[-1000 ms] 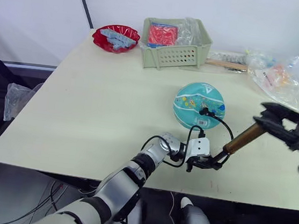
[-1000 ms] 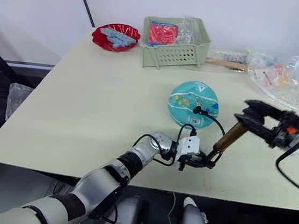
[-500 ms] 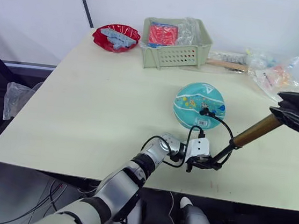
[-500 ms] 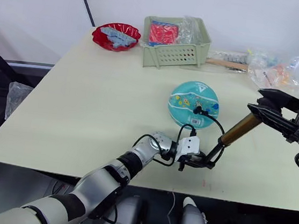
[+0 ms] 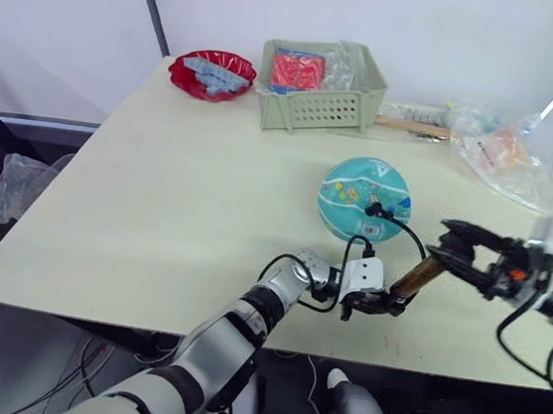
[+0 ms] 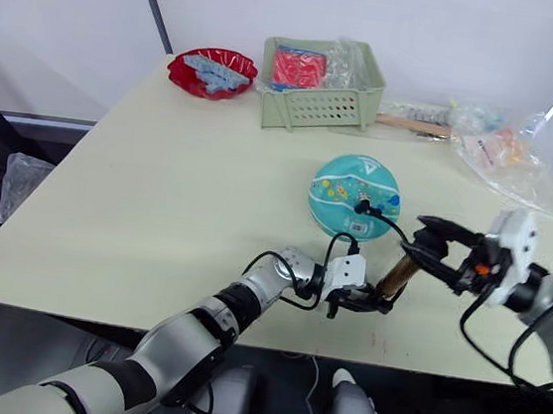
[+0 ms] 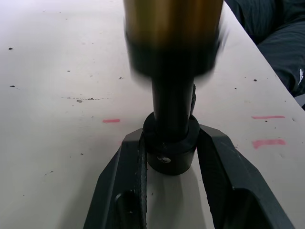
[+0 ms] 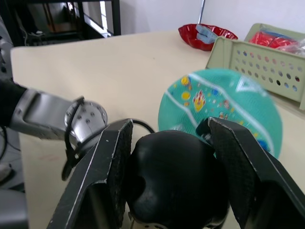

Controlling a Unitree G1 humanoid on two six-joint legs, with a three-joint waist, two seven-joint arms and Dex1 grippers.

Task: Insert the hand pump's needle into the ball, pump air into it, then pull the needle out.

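The teal ball (image 5: 365,197) rests on the table's right half. A black fitting (image 5: 372,210) of the hose (image 5: 415,239) sits against the ball's near side; the needle itself is hidden there. The hand pump (image 5: 414,277) slants up from the table with its bronze barrel (image 7: 172,28) pushed close to the bottom cap. My left gripper (image 5: 384,301) is shut on the pump's black bottom cap (image 7: 170,143), low by the table's front edge. My right gripper (image 5: 449,245) is shut on the black handle (image 8: 171,176), just right of the ball (image 8: 224,105).
A pale green basket (image 5: 320,84) and a red bowl (image 5: 210,72) stand at the back. Clear plastic bags (image 5: 502,153) and a wooden stick (image 5: 411,125) lie at the back right. The table's front edge (image 5: 242,335) runs just below my left gripper.
My right gripper first drew the handle up and out to the right, then pushed it down toward the left gripper, shortening the pump. The left gripper and ball stayed put.
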